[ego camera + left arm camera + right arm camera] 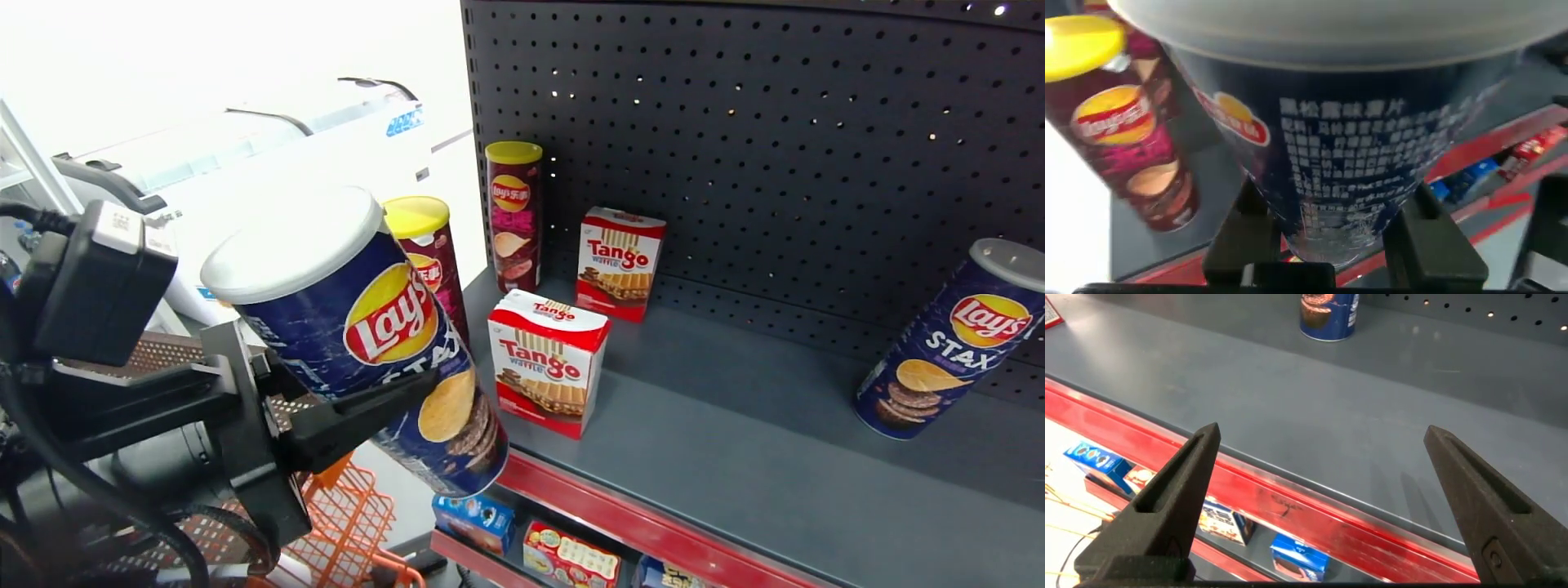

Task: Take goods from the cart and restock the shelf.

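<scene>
1. While clamping the blue chip can [351, 327] at mid-body with the left gripper [384, 367], holding it tilted, lid uppermost, just off the front left corner of the shelf [735, 441] and above the orange cart [351, 523]; judging this as carrying from cart to shelf.
2. Gripping with the base protruding past the fingers [1241, 241], probably leaving the bottom free for setting down flat.
3. Hovering with the right gripper [1323, 498], jaws spread wide and grasping nothing, over the red front rail [1290, 498]; likely waiting clear of the left arm's path.
4. Recording stock standing in place: two maroon cans [513, 216] at the left end, two wafer boxes [549, 363] beside them, a second blue can [947, 343] well to the right by the pegboard.
5. Noting bare shelf between boxes and that can, seemingly serving as the landing spot, matching like with like.
6. Flagging risk: needing uprighting before release, otherwise toppling or striking the nearer wafer box.
</scene>
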Available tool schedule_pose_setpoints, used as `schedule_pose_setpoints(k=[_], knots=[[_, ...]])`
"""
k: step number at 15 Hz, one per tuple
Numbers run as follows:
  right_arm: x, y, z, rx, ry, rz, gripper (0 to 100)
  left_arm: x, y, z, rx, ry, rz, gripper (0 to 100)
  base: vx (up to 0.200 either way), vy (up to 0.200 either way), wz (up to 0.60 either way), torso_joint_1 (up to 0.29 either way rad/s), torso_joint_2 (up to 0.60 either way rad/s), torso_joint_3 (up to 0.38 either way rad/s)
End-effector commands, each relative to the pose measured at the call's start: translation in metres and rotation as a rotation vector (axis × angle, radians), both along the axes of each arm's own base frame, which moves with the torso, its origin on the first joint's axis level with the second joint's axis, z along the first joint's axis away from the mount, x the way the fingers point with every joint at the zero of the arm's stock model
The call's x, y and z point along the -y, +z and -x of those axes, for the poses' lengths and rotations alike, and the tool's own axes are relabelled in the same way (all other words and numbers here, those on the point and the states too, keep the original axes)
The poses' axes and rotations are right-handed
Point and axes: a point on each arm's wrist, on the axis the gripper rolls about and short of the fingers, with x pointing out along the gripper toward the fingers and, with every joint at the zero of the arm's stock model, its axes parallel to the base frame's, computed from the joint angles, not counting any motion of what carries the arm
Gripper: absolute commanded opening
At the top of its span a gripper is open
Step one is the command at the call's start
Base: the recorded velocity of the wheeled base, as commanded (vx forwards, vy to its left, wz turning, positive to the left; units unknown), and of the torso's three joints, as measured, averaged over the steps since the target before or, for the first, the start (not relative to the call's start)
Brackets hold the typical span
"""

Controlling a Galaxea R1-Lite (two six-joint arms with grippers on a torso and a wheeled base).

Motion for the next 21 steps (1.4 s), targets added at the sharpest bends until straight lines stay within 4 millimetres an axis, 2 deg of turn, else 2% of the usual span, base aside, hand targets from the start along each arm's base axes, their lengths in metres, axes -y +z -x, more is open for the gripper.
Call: schedule_pose_setpoints(k=[1, 5, 14, 21], knots=[[0.0, 0.0, 0.0, -0.001, 0.001, 0.001, 100, 0.003, -0.002, -0.003, -0.016, -0.034, -0.01, 0, 0.0, 0.0, 0.0, 0.0, 0.0, 0.0], [0.0, 0.0, 0.0, -0.001, 0.001, 0.001, 100, -0.002, -0.008, 0.019, -0.129, -0.161, -0.098, 0, 0.0, 0.0, 0.0, 0.0, 0.0, 0.0], [0.0, 0.0, 0.0, -0.001, 0.001, 0.001, 100, 0.003, -0.008, 0.013, -0.101, -0.169, -0.126, 0, 0.0, 0.0, 0.0, 0.0, 0.0, 0.0], [0.0, 0.0, 0.0, -0.001, 0.001, 0.001, 100, 0.003, -0.007, 0.013, -0.099, -0.172, -0.124, 0, 0.0, 0.0, -0.6, 0.005, 0.01, 0.0]])
